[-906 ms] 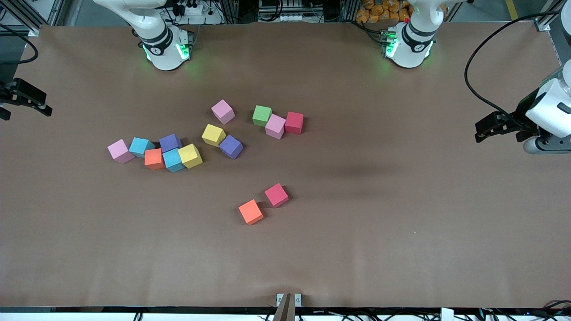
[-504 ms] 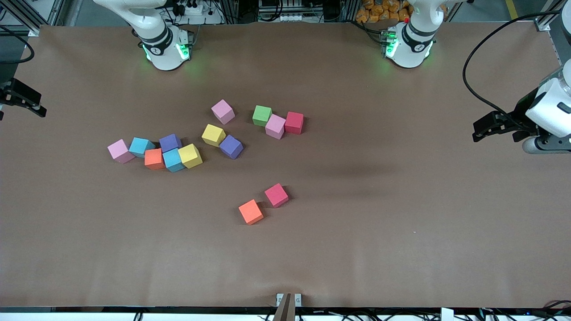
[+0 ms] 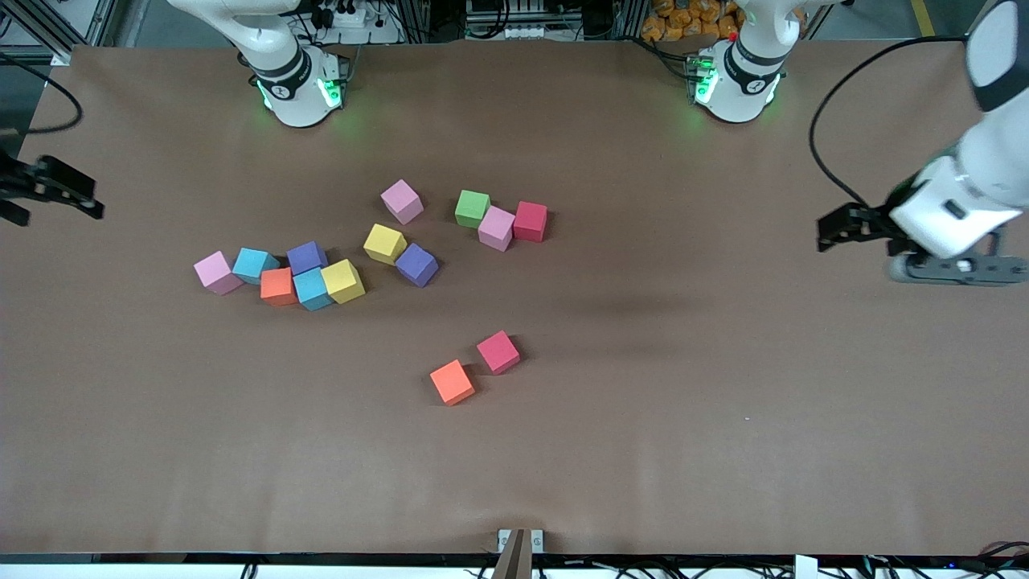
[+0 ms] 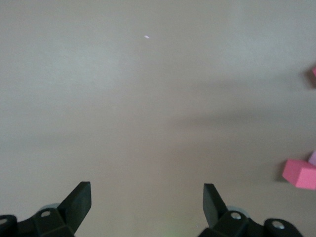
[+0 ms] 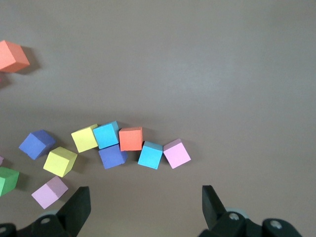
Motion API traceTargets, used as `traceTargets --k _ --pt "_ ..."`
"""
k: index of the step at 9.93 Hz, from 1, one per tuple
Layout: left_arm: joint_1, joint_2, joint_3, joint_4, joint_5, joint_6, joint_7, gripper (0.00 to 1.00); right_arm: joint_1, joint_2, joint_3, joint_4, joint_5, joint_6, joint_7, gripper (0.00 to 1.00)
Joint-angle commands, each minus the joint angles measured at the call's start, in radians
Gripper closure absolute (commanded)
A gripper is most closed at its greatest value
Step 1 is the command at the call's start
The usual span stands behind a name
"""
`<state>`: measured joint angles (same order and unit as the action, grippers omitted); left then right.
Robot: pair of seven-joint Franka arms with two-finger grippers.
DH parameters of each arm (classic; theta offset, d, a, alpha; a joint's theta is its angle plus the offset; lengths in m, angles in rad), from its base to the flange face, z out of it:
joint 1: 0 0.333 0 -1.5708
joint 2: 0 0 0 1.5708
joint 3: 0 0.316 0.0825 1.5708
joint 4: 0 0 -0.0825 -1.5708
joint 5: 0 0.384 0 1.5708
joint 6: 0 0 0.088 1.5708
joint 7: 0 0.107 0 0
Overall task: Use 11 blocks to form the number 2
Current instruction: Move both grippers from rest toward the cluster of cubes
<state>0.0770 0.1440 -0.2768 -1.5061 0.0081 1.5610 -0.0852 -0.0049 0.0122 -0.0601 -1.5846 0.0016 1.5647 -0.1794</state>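
My left gripper (image 3: 836, 229) has swung inward off the table edge, jaws apart like the right gripper (image 3: 60, 189); blocks (image 3: 313, 277) lie untouched, unsorted.

The left wrist view's edge cuts off a crimson block (image 4: 300, 174), and the right wrist view's edge the green block (image 5: 7, 179).

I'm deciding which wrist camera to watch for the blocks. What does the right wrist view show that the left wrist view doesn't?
Only the right wrist view shows the cluster: two light blue cubes, an orange cube, two yellow cubes, two purple cubes, pale pink cubes and the green cube at its edge. Only the left wrist view shows the crimson cube by its edge, amid bare table. Both show brown table and their own open gripper: right gripper, left gripper.
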Motion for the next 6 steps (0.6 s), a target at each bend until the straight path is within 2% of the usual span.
traceTargets --k 1,4,6 --pt "-0.058 -0.003 -0.063 0.000 -0.017 -0.016 -0.131 0.00 0.039 0.054 -0.003 -0.024 -0.008 -0.009 -0.002 0.00" --pt "-0.208 0.046 -0.075 0.006 -0.079 0.043 -0.348 0.00 0.052 0.109 -0.003 -0.077 0.075 0.012 0.001 0.00" --pt "-0.270 0.078 -0.075 0.004 -0.099 0.085 -0.444 0.00 0.081 0.117 -0.003 -0.167 0.087 0.085 0.000 0.00"
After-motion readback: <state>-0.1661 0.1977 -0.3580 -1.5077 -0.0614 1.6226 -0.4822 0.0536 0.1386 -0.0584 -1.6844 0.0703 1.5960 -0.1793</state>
